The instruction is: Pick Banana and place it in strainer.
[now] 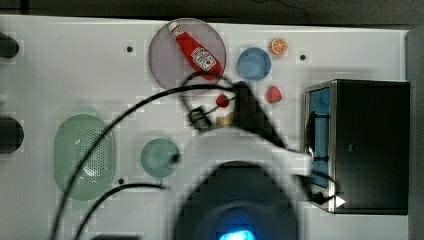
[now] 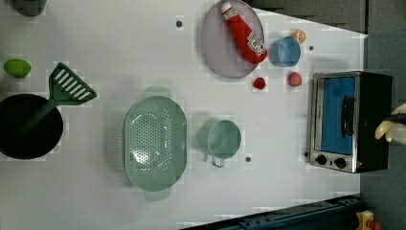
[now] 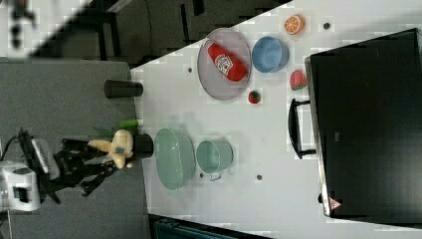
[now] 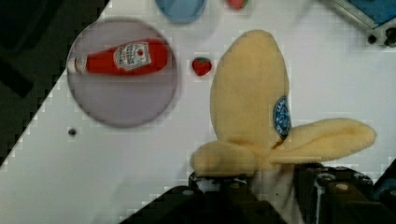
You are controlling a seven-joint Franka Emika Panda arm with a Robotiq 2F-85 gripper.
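Note:
The banana (image 4: pixel 250 107) is a pale-yellow plush fruit with peel flaps and a blue sticker. My gripper (image 4: pixel 261 184) is shut on its lower end, holding it high above the white table. The banana (image 3: pixel 115 144) appears in the right view to the left of the strainer (image 3: pixel 174 158), past the table's edge, with the gripper (image 3: pixel 102 157) behind it. In the left view the banana (image 2: pixel 390 127) pokes in at the right edge, over the oven. The strainer (image 2: pixel 155 140), a mint-green oval basin with a perforated bottom, lies empty (image 1: pixel 85 156).
A teal cup (image 2: pixel 221 139) stands beside the strainer. A grey plate (image 2: pixel 215 48) holds a ketchup bottle (image 2: pixel 244 32). Around it are a blue bowl (image 2: pixel 285 51), an orange slice (image 1: pixel 278 46) and two strawberries (image 2: pixel 260 83). A toaster oven (image 2: pixel 349 120), a black pan (image 2: pixel 28 127) and a green spatula (image 2: pixel 69 86) stand further out.

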